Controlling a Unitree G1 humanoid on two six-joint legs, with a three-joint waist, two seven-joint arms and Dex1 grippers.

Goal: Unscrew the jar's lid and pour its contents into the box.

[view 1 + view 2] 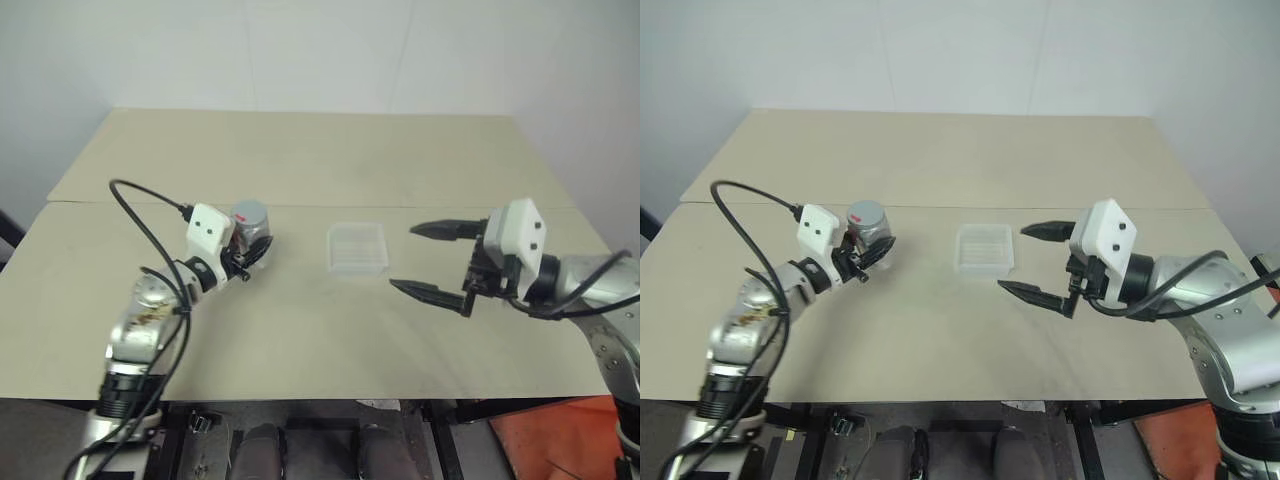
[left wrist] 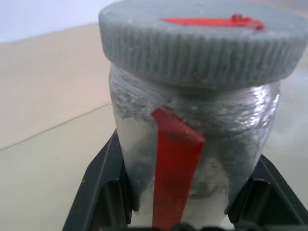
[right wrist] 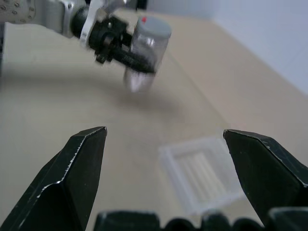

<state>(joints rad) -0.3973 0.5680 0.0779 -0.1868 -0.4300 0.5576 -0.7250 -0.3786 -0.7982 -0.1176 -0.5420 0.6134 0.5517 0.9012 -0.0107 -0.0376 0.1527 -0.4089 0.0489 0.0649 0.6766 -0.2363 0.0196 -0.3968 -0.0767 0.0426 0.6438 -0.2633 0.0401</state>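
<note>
Beige desk (image 1: pixel 300 160), head view: left gripper (image 1: pixel 243 255) grasping the jar (image 1: pixel 251 228), box (image 1: pixel 357 247) beside, right gripper (image 1: pixel 432 262) spread empty. Left wrist: lid (image 2: pixel 202 45) still on. Right wrist: jar probably lifted clear. Unscrewing, pouring remain.

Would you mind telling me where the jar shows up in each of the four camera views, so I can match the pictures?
Left eye view: the jar sits left of centre, clamped in the left gripper.
Right eye view: the jar again lies left of centre.
Left wrist view: the jar is close up, between the black fingers.
Right wrist view: the jar is in the distance, beyond the open fingers.
Shared landmark: the box.
</note>
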